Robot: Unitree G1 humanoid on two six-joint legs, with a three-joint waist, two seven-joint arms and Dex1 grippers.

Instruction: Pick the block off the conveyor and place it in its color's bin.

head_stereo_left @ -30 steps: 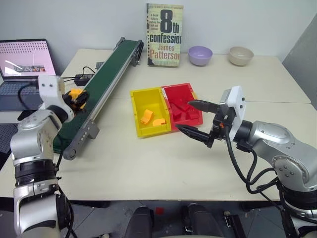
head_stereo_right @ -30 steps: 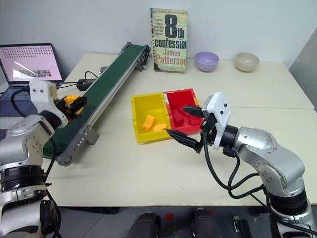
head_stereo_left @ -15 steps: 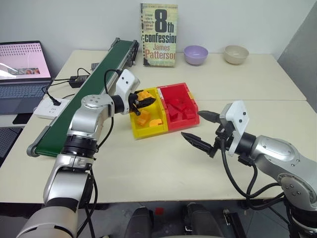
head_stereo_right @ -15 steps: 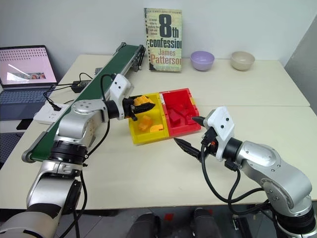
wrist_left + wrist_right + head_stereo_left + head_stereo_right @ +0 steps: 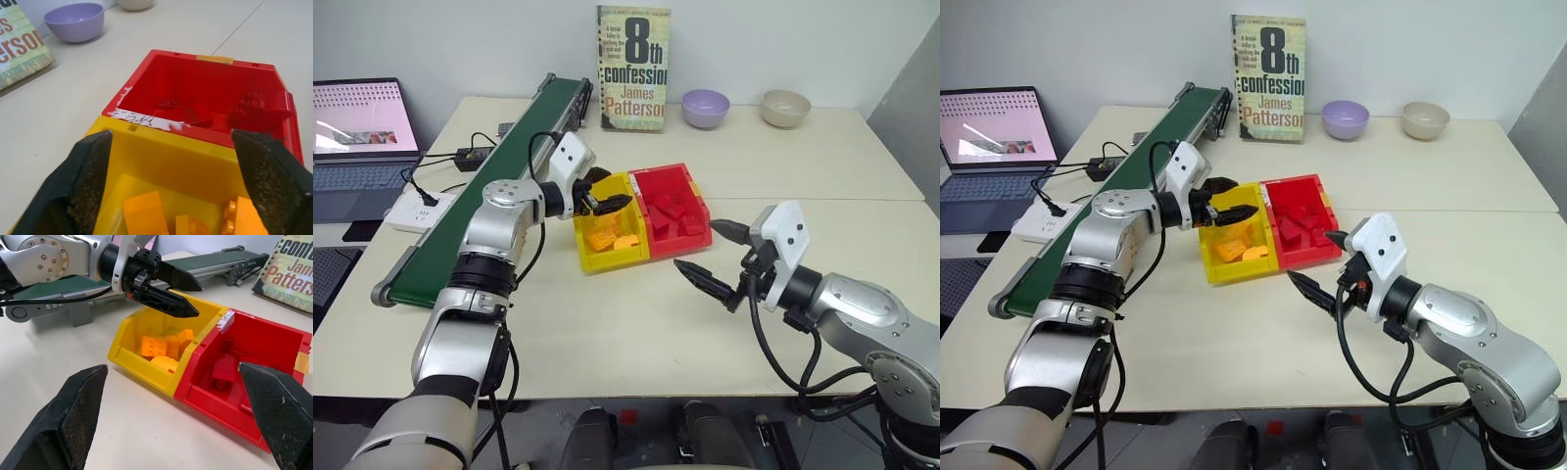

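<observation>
Orange-yellow plastic block (image 5: 157, 346) now lies in the small yellow plastic bin (image 5: 590, 258), just dropped by the left fingers (image 5: 607, 195), open like the right fingers (image 5: 708, 257).

Glossy plastic yellow bin (image 5: 142, 340) and red bin (image 5: 274, 357), matt green conveyor (image 5: 475, 211) belt, rough-textured black fingers (image 5: 90, 181).

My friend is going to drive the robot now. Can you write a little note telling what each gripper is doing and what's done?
Left gripper: open, holding nothing, over the yellow bin.
Right gripper: open, holding nothing, above the table in front of the red bin.
Blocks: orange-yellow blocks lie inside the yellow bin; which one was just dropped I cannot tell.
Conveyor: no block on the belt.
Done: block in the bin of its colour.
Left: pull the left arm back.
</observation>
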